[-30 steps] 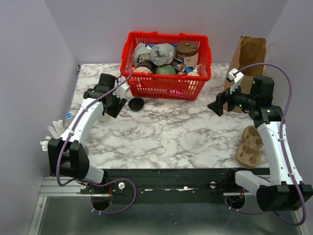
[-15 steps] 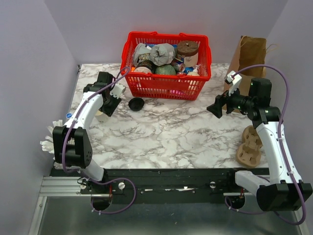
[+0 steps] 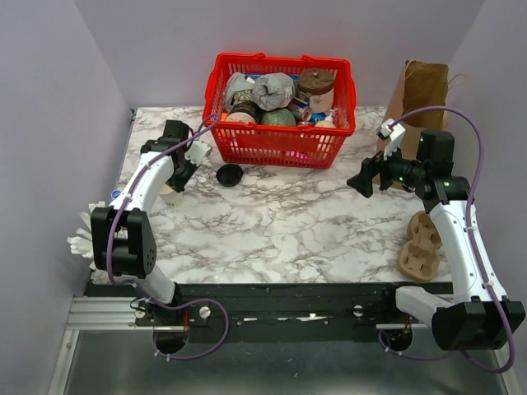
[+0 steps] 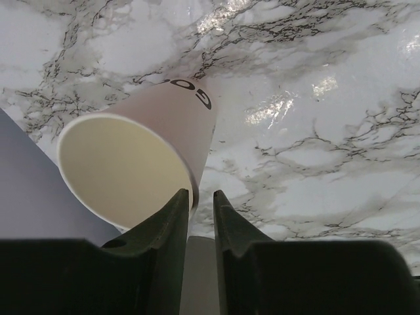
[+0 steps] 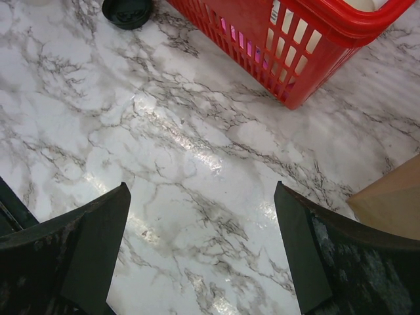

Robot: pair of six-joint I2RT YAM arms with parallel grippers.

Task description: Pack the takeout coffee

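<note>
Top external, one paper cup [image 3: 170, 195], one black lid [image 3: 229, 174], one red basket [image 3: 280, 146]

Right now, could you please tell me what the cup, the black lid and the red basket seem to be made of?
The cup looks like paper: matte cream inside, a thin rolled rim and black print on its white outer wall. The lid is probably plastic: black, moulded in rings, with a faint sheen. The basket looks like plastic: a glossy red moulded lattice.
</note>
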